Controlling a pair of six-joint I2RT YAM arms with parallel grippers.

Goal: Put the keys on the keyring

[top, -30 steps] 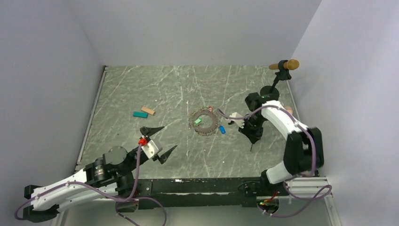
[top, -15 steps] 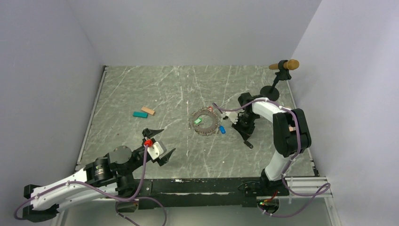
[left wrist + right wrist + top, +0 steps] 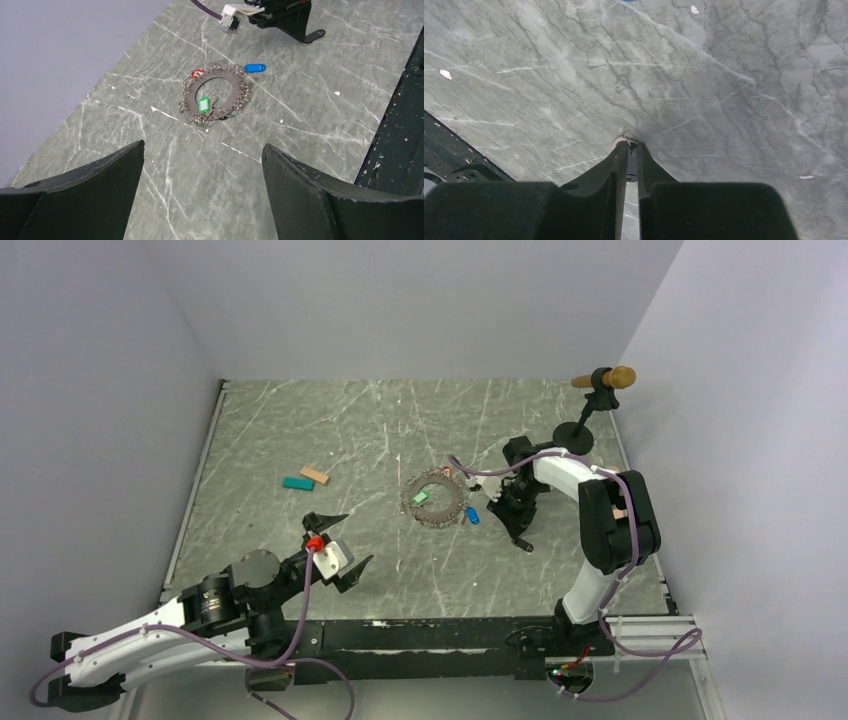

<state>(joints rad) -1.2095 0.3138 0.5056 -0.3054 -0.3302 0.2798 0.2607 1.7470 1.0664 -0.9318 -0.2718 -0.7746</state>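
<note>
The keyring [image 3: 433,499] [image 3: 216,94] lies flat mid-table. A green key [image 3: 420,497] [image 3: 203,104] rests on it, and a red key [image 3: 198,73] touches its far edge. A blue key [image 3: 472,515] [image 3: 255,67] lies just to the right of it. My right gripper [image 3: 520,540] [image 3: 630,145] points down at the table. Its jaws are a narrow slit apart, with a black key [image 3: 527,547] [image 3: 315,35] [image 3: 631,162] in the slit and lying on the table. Whether they pinch it I cannot tell. My left gripper [image 3: 358,537] [image 3: 203,145] hangs wide open and empty, short of the keyring.
A teal block [image 3: 297,483] and a tan block [image 3: 315,475] lie at the left of the table. A black round-based stand [image 3: 585,415] with a tan top stands at the back right, behind the right arm. Walls close in the table on three sides.
The right gripper came down and the black key now lies on the table; its jaws have parted a little. The left arm sank slightly, then stayed still.
</note>
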